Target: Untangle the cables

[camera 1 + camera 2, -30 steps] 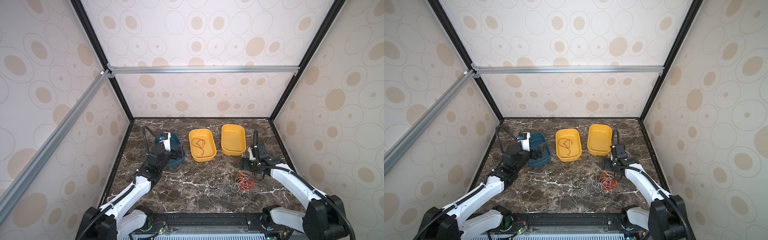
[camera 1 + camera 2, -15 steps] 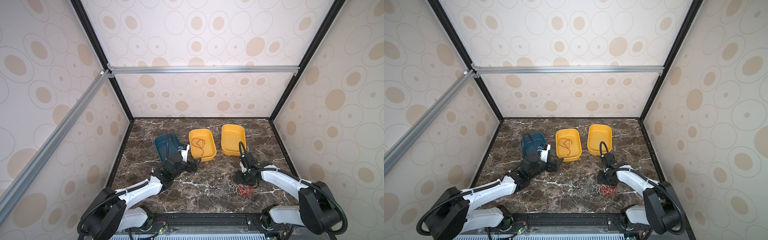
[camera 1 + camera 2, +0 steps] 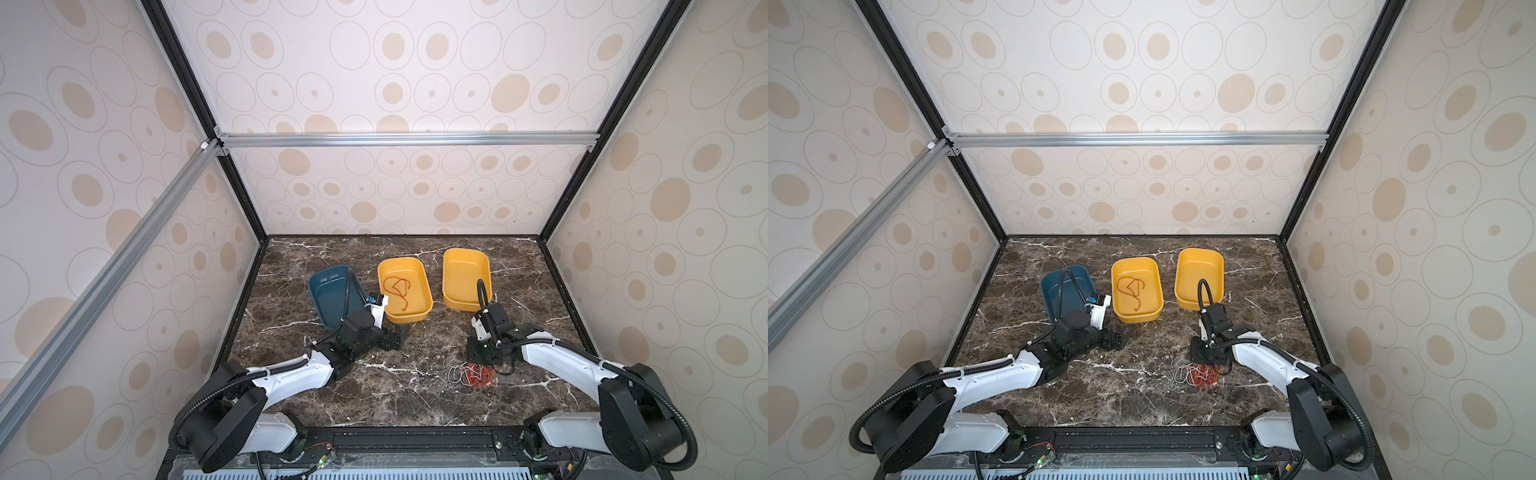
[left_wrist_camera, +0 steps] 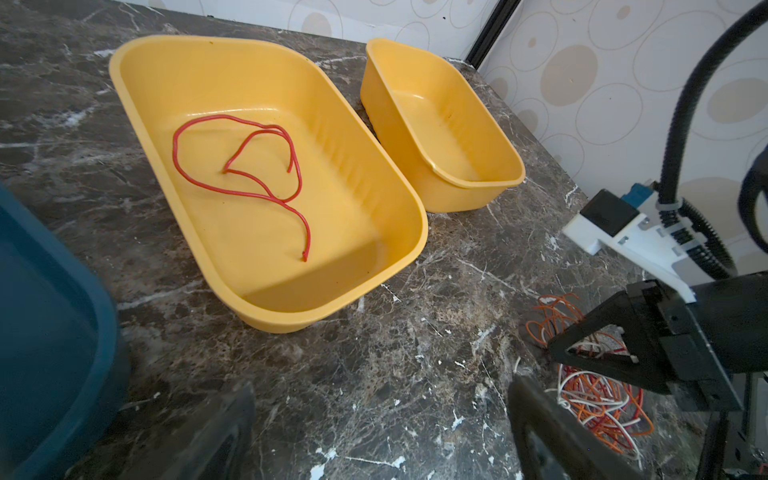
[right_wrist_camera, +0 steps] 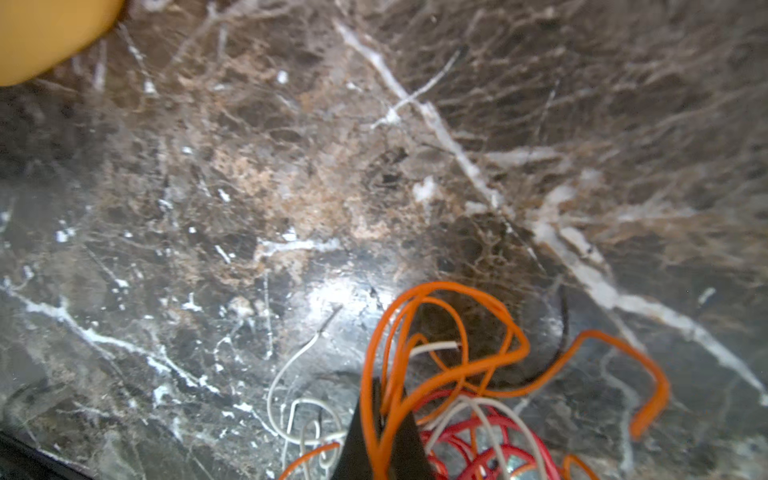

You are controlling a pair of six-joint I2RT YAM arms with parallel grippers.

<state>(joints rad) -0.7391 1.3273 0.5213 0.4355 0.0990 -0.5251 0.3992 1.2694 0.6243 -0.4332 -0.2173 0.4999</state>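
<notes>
right gripper (image 3: 478,364) has dropped and closed since a second ago. in a top view the cables (image 3: 473,376) lie heaped on the table (image 3: 395,395), near right. left wrist view: left gripper (image 4: 380,386) gapes above bare table. right wrist view: tips (image 5: 353,449) pinch an orange strand of the cables.

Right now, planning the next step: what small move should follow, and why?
Probably raise the right gripper slowly: it is shut on an orange cable in the tangle on the table, so a gentle pull may tease that strand loose.
</notes>
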